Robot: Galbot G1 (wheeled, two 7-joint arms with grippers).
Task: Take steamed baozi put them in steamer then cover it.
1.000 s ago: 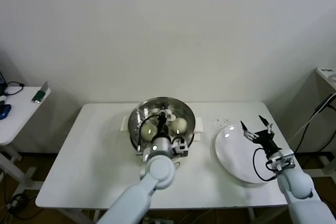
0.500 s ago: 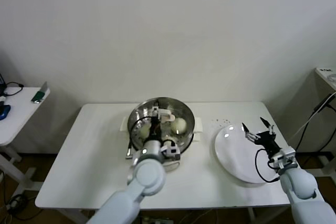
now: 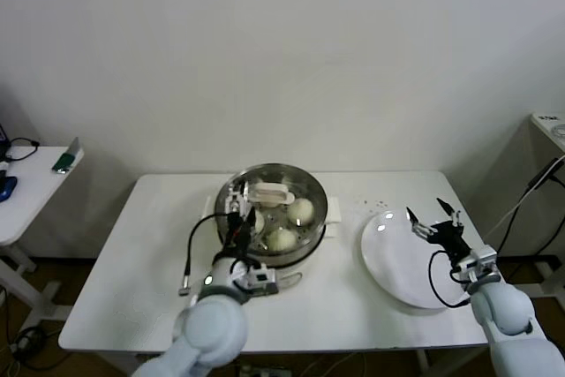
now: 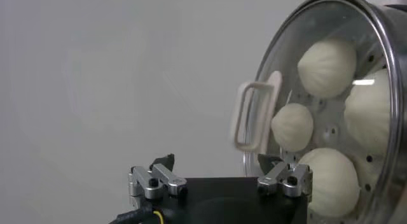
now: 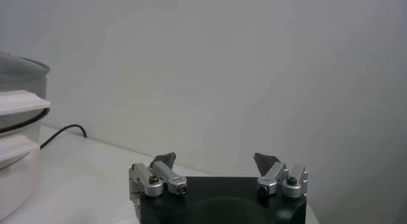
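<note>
Baozi, four round cream-white dough buns [image 4: 328, 67], are seen under the clear glass lid with a cream bar handle [image 4: 257, 117], seated on the shiny steel steamer [image 3: 311, 196]. Left gripper [image 3: 239, 209] is spread open beside the handle, touching nothing. Right gripper [image 3: 433, 215] is held open above the flat white plate [image 3: 397, 262].

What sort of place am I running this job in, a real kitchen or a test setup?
Most likely a lab or test room, not a kitchen: a plain white table against a bare white wall, a side desk with cables, and only a steamer and an empty white plate set out.
</note>
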